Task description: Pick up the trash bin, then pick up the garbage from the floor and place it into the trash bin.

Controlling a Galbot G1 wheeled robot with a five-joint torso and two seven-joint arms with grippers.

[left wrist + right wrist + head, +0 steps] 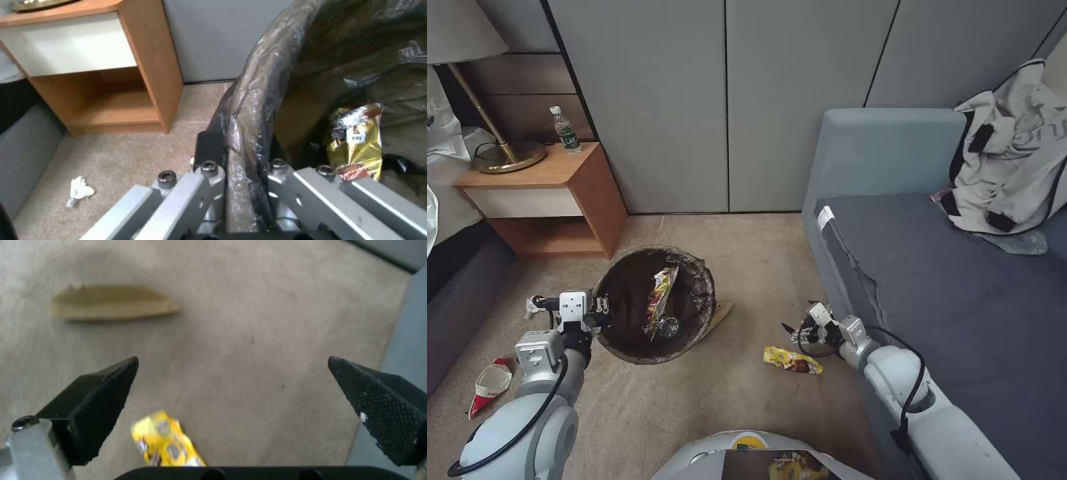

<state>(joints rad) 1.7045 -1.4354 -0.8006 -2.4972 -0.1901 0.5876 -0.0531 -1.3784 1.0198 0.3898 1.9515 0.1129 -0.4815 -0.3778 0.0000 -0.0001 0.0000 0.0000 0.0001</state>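
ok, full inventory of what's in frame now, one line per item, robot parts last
trash bin: 1, dark bag lining, on the carpet beside the nightstand
wrapper in bin: 1, yellow-red, inside with a dark round item under it
yellow snack wrapper: 1, on the carpet by the sofa
brown paper scrap: 1, on the floor at the bin's right side
crushed paper cup: 1, red-white, on the floor near the bed
tissue: 1, white, on the carpet
bottle: 1, clear with green label, on the nightstand
nightstand: 1, wood
lamp: 1, brass base
sofa: 1, grey, with a pale garment on it
left end effector: shut on the bin rim
right end effector: open, above the yellow snack wrapper
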